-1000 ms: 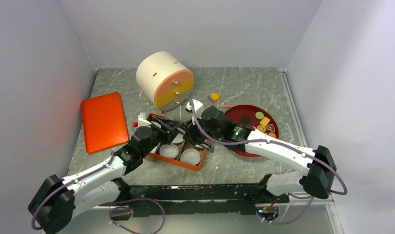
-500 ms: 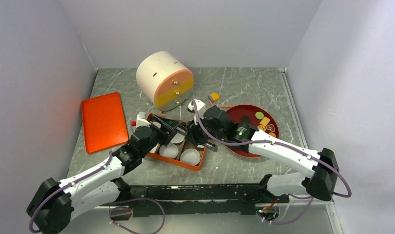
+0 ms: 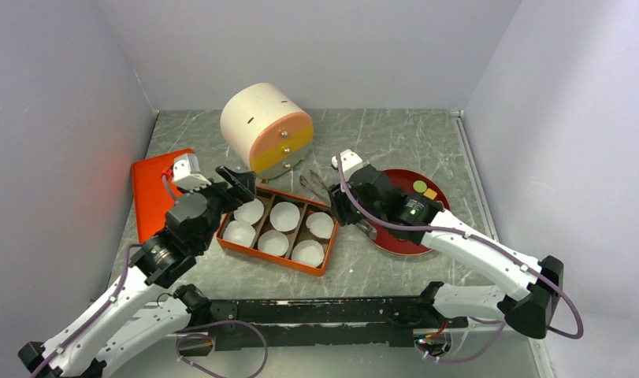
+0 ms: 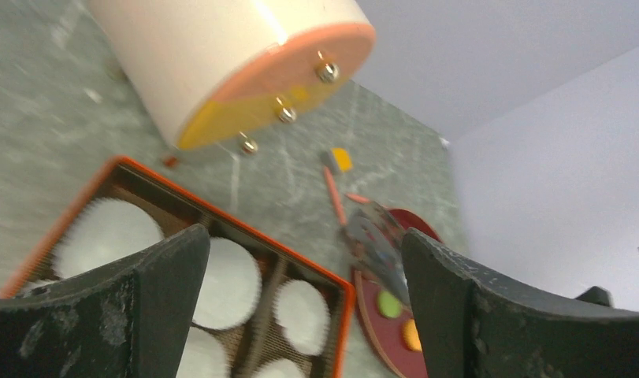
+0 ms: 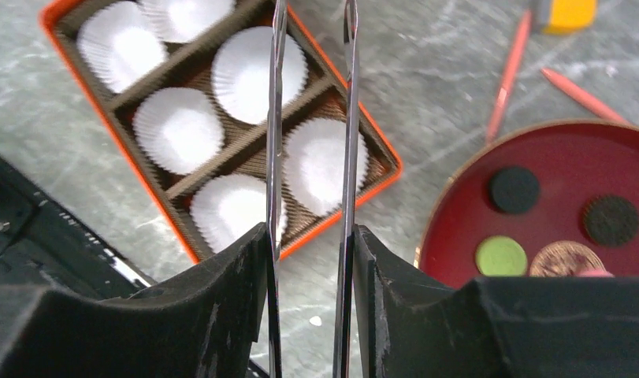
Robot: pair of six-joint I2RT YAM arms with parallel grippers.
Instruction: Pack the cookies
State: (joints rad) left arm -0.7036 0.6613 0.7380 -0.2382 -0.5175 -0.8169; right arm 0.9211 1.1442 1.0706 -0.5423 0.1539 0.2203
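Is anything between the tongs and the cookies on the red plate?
Nothing visible does. The right gripper's silver metal tongs hang near the orange box; the flat round cookies lie uncovered on the round red plate.

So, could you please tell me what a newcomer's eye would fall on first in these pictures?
Probably the orange box in the middle of the table, its three compartments each holding two empty white paper cups. Then the red plate to its right carrying the cookies, and the big cream cylinder with a pink and yellow face behind the box. Between box and plate, the right fingers pinch slim metal tweezers.
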